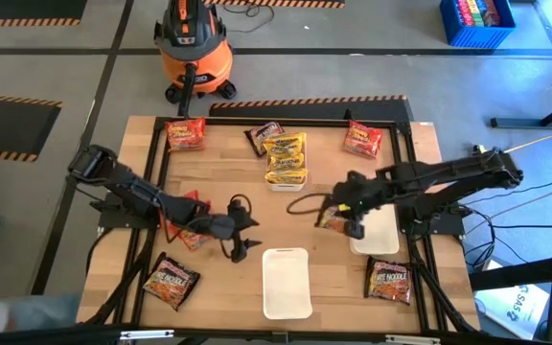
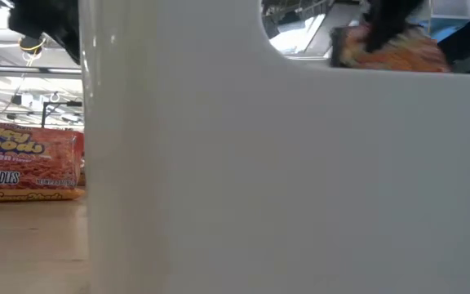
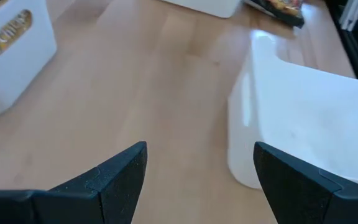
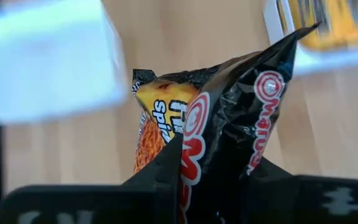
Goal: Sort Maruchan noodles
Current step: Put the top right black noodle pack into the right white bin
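Observation:
My right gripper (image 1: pixel 341 220) is shut on a dark Maruchan noodle packet (image 4: pixel 229 118), held up over the table's middle right beside a white tray (image 1: pixel 379 235). In the low view this packet (image 2: pixel 390 47) shows above a tray's rim. My left gripper (image 1: pixel 242 241) stands open over bare wood left of the near white tray (image 1: pixel 287 283), with nothing between its fingers (image 3: pixel 126 171). Yellow packets (image 1: pixel 286 155) lie in a far tray. Red packets (image 1: pixel 185 134) (image 1: pixel 362 140) and dark packets (image 1: pixel 171 281) (image 1: pixel 389 280) lie flat on the table. My right gripper pinches the dark packet by one crinkled end (image 4: pixel 213 177) between its two fingers, coming from above and slanting down. The packet hangs below the fingers, crumpled and clear of the table.
Another dark packet (image 1: pixel 262 136) lies at the far middle and a red one (image 1: pixel 192 235) under my left arm. In the low view a white tray (image 2: pixel 259 180) blocks most of the sight, with a red packet (image 2: pixel 23 163) to its left. An orange shop vacuum (image 1: pixel 193 48) stands beyond the far edge.

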`<state>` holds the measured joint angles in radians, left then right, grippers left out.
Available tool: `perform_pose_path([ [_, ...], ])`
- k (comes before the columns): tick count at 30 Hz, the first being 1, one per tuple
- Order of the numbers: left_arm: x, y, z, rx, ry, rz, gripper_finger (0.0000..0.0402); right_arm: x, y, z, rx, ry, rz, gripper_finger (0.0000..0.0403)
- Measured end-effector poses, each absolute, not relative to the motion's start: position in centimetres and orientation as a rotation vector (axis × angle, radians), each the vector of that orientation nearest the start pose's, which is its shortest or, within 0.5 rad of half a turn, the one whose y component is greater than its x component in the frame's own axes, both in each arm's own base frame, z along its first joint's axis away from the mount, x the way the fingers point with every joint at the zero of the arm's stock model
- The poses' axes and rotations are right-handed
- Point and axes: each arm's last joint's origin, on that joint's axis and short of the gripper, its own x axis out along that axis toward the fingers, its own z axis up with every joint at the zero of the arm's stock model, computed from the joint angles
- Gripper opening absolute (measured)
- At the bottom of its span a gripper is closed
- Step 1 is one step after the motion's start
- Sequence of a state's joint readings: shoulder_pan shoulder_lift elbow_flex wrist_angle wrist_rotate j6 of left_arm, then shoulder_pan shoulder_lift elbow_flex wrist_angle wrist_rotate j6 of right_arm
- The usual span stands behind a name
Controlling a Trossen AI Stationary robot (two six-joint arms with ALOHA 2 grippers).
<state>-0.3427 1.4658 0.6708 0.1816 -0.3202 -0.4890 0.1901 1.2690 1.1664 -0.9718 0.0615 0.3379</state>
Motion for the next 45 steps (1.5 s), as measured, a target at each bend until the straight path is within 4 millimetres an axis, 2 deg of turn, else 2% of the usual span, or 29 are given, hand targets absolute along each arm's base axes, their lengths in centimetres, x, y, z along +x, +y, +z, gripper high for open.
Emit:
perform_pose_path([
  [7, 26.7, -9.9, 17.9, -0.273, 0.551, 0.134, 0.0288, 20.5, 3.9, 29.6, -0.029, 1.309, -0.272, 0.0067],
  [12, 26.7, -10.0, 18.0, -0.277, 0.538, 0.131, 0.0288, 19.4, 3.5, 28.5, -0.116, 1.382, -0.307, 0.0067],
  [18, 26.7, -10.0, 18.0, -0.277, 0.537, 0.131, 0.0288, 17.9, 3.1, 27.2, -0.120, 1.380, -0.311, 0.0067],
  [21, 26.7, -10.0, 18.0, -0.279, 0.532, 0.130, 0.0288, 17.6, 3.0, 27.3, -0.098, 1.314, -0.304, 0.0067],
  [26, 26.7, -10.0, 18.1, -0.280, 0.530, 0.130, 0.0288, 17.5, 2.9, 26.8, -0.113, 1.300, -0.323, 0.0067],
  [33, 26.7, -10.0, 18.1, -0.280, 0.531, 0.130, 0.0288, 17.0, 2.8, 24.6, -0.135, 1.362, -0.336, 0.0067],
  [45, 26.7, -10.0, 18.1, -0.276, 0.531, 0.129, 0.0288, 16.8, 2.8, 21.4, -0.141, 1.358, -0.336, 0.0067],
])
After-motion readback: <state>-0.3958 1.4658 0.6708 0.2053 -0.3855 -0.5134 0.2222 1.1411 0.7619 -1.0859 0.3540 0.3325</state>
